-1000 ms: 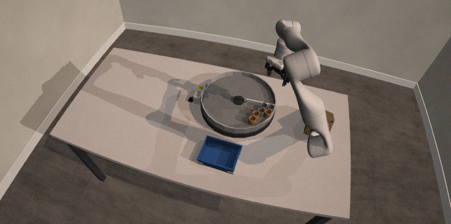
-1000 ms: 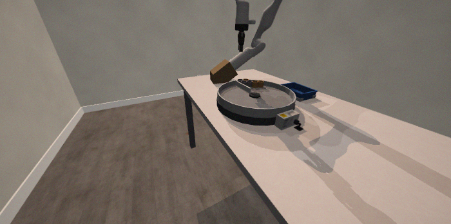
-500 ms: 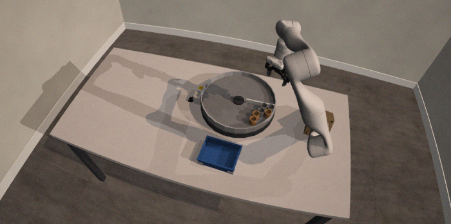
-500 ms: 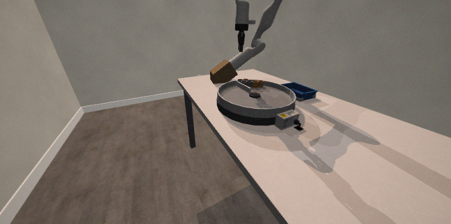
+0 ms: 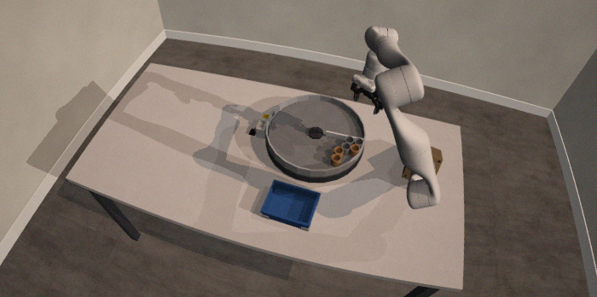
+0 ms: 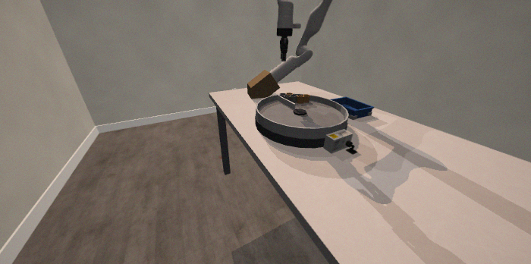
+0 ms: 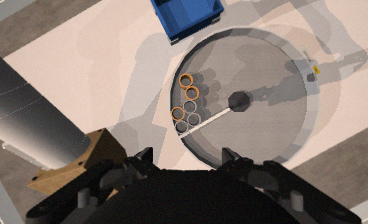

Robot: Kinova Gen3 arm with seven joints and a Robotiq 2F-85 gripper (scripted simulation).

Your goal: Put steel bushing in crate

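In the wrist view, the gripper (image 5: 366, 99) (image 6: 283, 58) (image 7: 187, 155) spreads its fingers wide with nothing between them at the bottom, while three grey rings (image 5: 345, 147) (image 7: 189, 106) and three orange rings (image 5: 336, 160) (image 7: 186, 81) cluster left of centre, inside the round turntable (image 5: 298, 165) (image 6: 303, 132) (image 7: 312, 107), below the blue crate (image 5: 290, 204) (image 6: 354, 108) (image 7: 190, 15) at the top.

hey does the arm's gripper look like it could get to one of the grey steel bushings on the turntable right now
Probably yes: the gripper is open and nothing seems to hang over the steel bushings, though the white bar and neighbouring bushings may crowd the fingers.
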